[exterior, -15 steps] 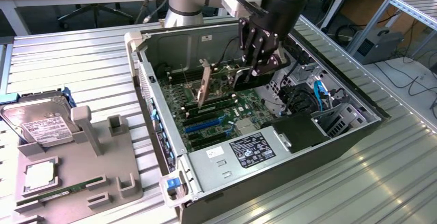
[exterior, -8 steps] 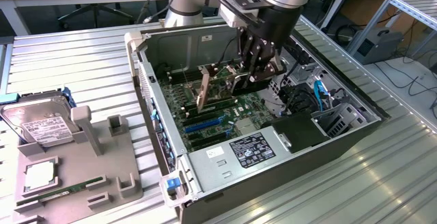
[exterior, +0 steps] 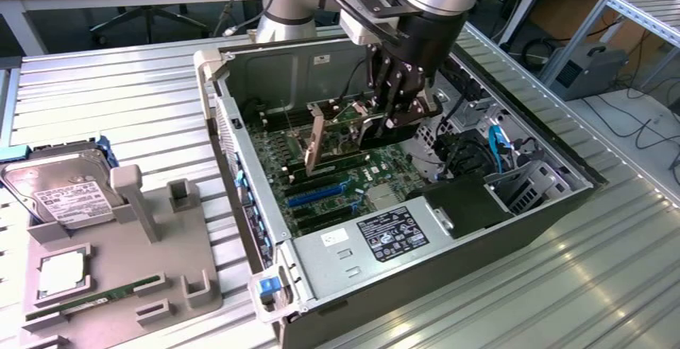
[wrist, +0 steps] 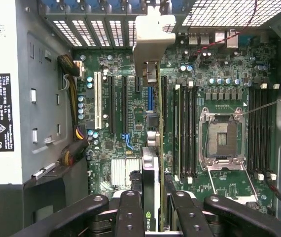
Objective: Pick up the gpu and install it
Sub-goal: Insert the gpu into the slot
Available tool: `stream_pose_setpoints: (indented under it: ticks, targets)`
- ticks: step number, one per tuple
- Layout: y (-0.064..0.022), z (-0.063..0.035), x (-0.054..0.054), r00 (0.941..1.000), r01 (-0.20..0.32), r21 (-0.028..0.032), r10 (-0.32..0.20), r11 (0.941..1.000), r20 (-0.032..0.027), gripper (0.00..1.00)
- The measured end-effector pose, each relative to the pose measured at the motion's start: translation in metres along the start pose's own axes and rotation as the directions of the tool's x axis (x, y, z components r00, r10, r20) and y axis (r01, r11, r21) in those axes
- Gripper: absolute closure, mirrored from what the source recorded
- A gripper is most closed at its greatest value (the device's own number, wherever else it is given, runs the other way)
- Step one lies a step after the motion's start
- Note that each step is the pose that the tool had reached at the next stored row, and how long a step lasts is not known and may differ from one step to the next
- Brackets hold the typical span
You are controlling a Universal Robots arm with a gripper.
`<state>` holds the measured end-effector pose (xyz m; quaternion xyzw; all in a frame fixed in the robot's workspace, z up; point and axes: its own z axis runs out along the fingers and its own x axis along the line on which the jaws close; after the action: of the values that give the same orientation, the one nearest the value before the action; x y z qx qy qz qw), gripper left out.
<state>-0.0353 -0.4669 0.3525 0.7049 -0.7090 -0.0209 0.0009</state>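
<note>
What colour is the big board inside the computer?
The motherboard is green, clearest in the wrist view.

gpu (exterior: pixel 317 143) upright in gripper (exterior: pixel 384 126) over motherboard (exterior: pixel 367 170) inside case (exterior: pixel 266 70) — hard drive (exterior: pixel 64 194) on fixture (exterior: pixel 159 265), exterior view's left

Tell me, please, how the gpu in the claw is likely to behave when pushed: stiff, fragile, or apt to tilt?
The gpu is probably stiff: it stands straight on edge in the claw, without sag. It looks thin, so likely fragile if knocked. Held away from its metal bracket, it may tilt if pushed sideways.
</note>
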Motion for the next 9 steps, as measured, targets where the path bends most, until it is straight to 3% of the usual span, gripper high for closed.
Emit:
stream_pose_setpoints:
  ticks: [9]
  targets:
    - [0.0002, 0.0001, -0.0033, 1.0000, 0.000, 0.0000, 0.000, 1.0000, 0.0000, 0.73]
